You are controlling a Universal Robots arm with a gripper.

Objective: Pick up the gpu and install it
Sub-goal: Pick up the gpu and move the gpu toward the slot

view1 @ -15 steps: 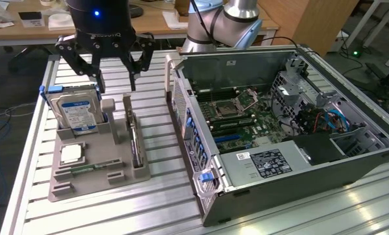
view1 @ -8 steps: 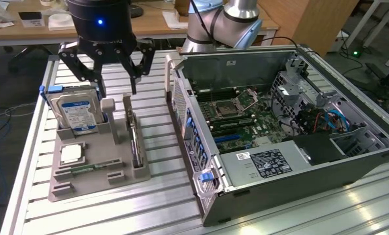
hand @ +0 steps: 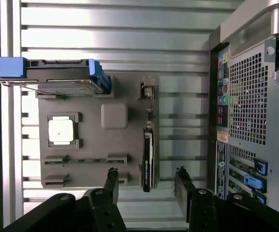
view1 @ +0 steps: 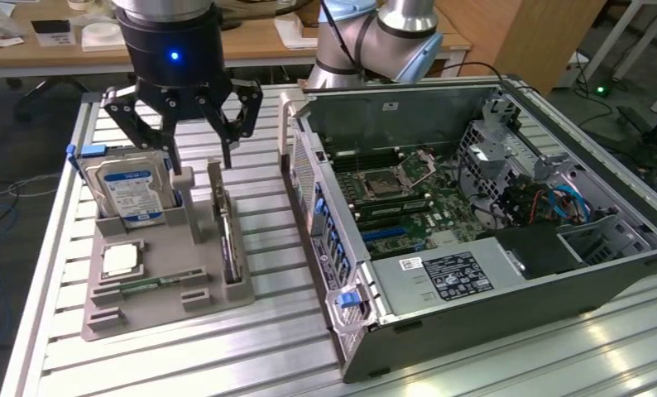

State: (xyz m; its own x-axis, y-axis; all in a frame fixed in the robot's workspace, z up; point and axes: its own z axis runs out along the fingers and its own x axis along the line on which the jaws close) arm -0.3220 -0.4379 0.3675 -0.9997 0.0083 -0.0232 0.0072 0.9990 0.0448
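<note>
Hovering upper left in the exterior view, our black gripper [view1: 202, 161], jaws apart, should straddle the thin dark edge-standing gpu card [view1: 232, 248] squarely.

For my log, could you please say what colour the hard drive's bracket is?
The bracket is blue; see wrist view.

Diffuse overhead lighting. Glare streaks the aluminium table [view1: 605, 339] at the exterior view's lower right; the computer case [view1: 494, 310] shadows its own interior; in the wrist view the table slats wash pale.
</note>
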